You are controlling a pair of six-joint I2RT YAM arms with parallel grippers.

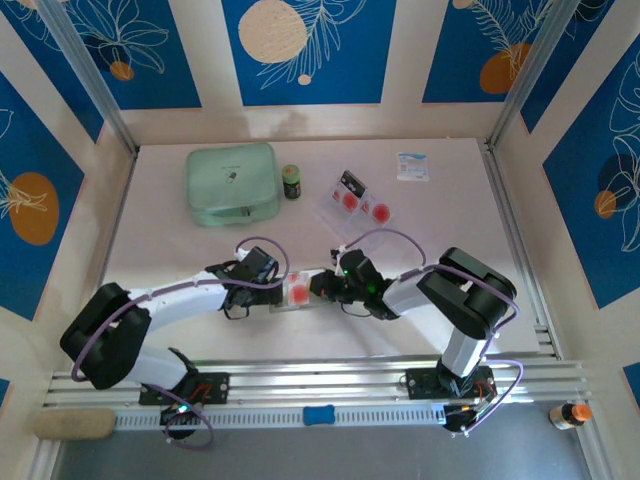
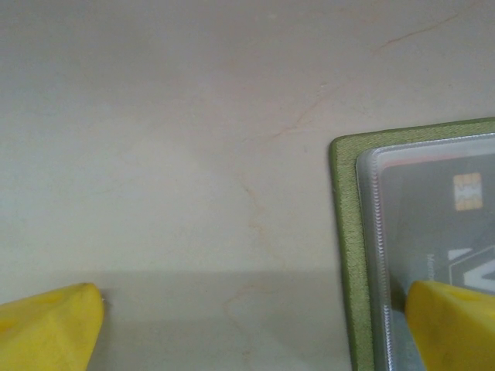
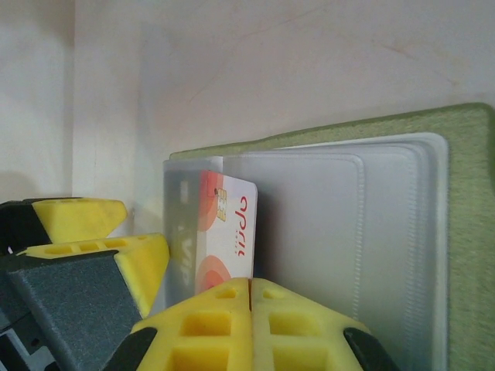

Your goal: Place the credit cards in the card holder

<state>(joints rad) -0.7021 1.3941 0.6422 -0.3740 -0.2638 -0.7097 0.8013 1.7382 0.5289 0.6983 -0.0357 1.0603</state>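
right pincer (image 3: 249,297) clamped on credit card (image 3: 228,232), card holder (image 3: 464,232) sleeve just left, card's long axis aimed in. left pincer (image 2: 251,332) spread wide, fingertip (image 2: 456,325) over holder edge.

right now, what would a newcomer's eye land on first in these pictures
At the near middle of the table, the right gripper is shut on a red-circled credit card, its tip at a clear sleeve of the olive card holder, while the open left gripper straddles the holder's edge. Behind them, the mint-green zip case at back left and a clear tray of more cards stand out.
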